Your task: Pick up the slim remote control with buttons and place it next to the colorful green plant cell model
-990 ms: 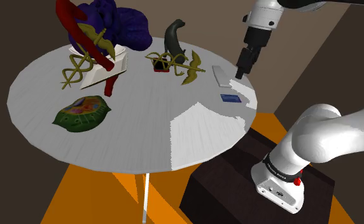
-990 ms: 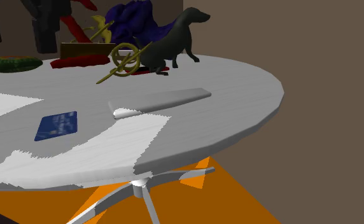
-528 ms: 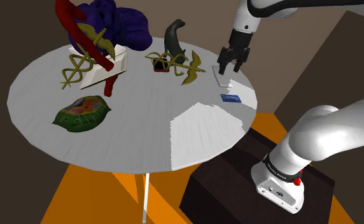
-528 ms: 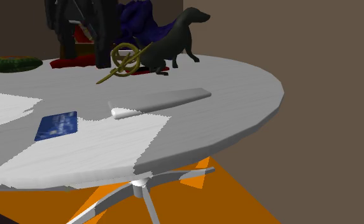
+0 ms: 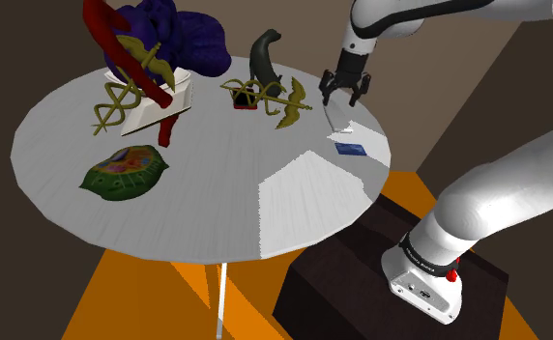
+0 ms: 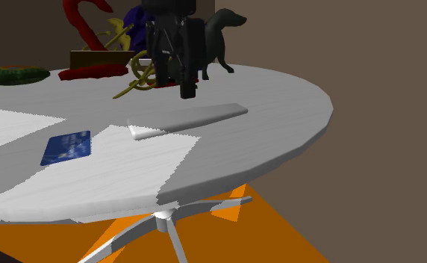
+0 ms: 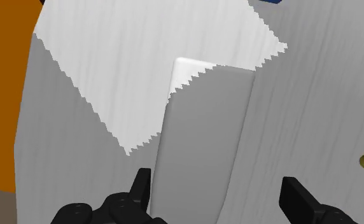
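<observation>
Grey-white and flat, the slim remote control (image 5: 337,119) (image 6: 197,116) (image 7: 200,146) lies on the round grey table (image 5: 217,193) (image 6: 279,146). It is just beside the blue card (image 5: 351,149) (image 6: 66,146), on that card's side toward the black dog figurine (image 5: 262,58) (image 6: 212,41). A brighter, jagged-edged patch of tabletop reaches from the card's area across the remote's nearer end.

Gripper (image 5: 343,97) (image 6: 176,88) (image 7: 219,191): positioned above the remote, near the blue card, pointing down at the tabletop. The jaws stand apart. In the wrist view the two black fingers (image 7: 142,186) flank the remote's width, one close to its long edge, the other well clear. Nothing is clasped. The second exterior view shows the fingertips above the remote's upper face.

Green plant cell model (image 5: 125,172) (image 6: 14,75): resting on the table well apart from the blue card, on the far side of the tabletop from it. A gold winged-staff ornament (image 5: 265,97) (image 6: 145,71) stands between the two, nearer the card and by the dog figurine.
</observation>
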You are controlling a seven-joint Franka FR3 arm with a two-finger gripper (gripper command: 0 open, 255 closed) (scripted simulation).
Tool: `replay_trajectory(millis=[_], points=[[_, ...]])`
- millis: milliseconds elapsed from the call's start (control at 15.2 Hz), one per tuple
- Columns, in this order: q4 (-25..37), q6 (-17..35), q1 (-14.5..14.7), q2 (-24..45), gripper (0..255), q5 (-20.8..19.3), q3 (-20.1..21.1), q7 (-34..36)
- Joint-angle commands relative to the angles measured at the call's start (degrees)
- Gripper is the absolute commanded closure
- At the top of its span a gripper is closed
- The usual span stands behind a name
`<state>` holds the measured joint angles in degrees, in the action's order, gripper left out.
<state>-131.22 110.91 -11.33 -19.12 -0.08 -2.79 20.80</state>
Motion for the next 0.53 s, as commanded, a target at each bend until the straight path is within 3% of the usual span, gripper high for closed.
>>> replay_trajectory(millis=[0,462], points=[[2.0,1.7,-1.6,3.1,0,-0.9,-0.3,4.2],[-1.1,6.8,-1.9,5.0,0,-1.1,-0.5,5.0]])
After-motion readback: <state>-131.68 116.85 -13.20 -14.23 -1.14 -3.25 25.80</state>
